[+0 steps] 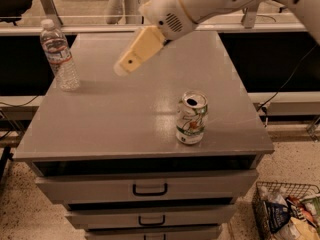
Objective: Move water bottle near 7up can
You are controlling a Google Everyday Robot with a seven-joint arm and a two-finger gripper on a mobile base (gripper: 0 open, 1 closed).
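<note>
**Gripper in the air over the surface, bottle and can well apart**

The gripper (123,67) hangs above the back-left half of the grey surface (115,121), touching nothing. It is a cream-tan piece angled down and to the left from the white arm (200,4), which comes in from the top right of the camera view. Whether the gripper is spread or pressed together can't be told. It holds nothing that shows.

The water bottle (60,54) stands upright at the middle of the surface's left edge, left of the gripper and apart from it. It has a white cap, a clear ribbed body and a white-and-red label band.

The 7up can (191,118) stands upright near the front-right of the surface, below and right of the gripper. It is dented, white and green, with a silver top and a dark drinking hole. Bottle and can are well apart, on opposite sides, with bare surface between them.

The surface is the top of a grey cabinet, with drawers (150,189) with dark handles on its front. A wire basket (285,211) holding packets sits on the speckled floor at the bottom right, beside the cabinet.
</note>
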